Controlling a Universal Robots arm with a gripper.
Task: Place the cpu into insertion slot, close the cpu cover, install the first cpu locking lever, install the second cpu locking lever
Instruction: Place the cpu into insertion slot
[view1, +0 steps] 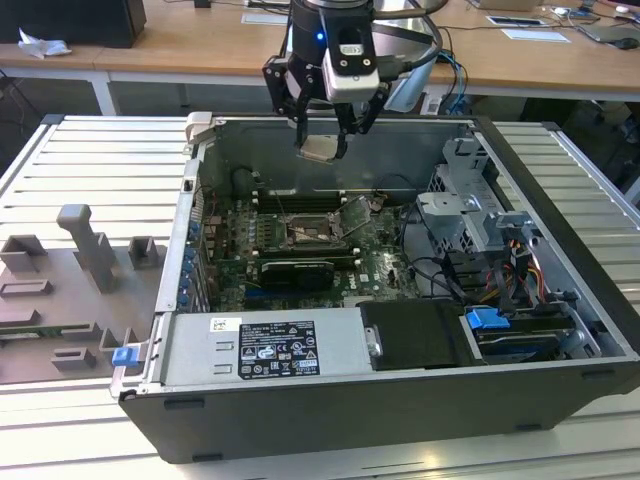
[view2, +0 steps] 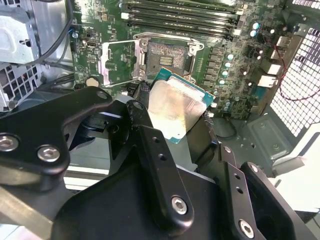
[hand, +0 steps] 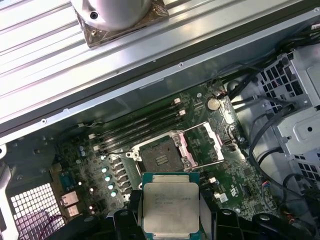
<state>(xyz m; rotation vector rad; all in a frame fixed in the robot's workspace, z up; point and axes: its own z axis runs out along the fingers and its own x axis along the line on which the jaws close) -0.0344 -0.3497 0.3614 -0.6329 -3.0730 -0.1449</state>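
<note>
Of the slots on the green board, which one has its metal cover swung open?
The square insertion slot: its cpu cover stands open beside it. The long black memory slots are narrow and have no cover.

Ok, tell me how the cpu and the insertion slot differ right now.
The cpu shows a pale silvery metal face; the insertion slot is a dark recess. The cpu is held in the gripper, off the board; the insertion slot sits in the green board, uncovered. Both are square and look similar in footprint.
</note>
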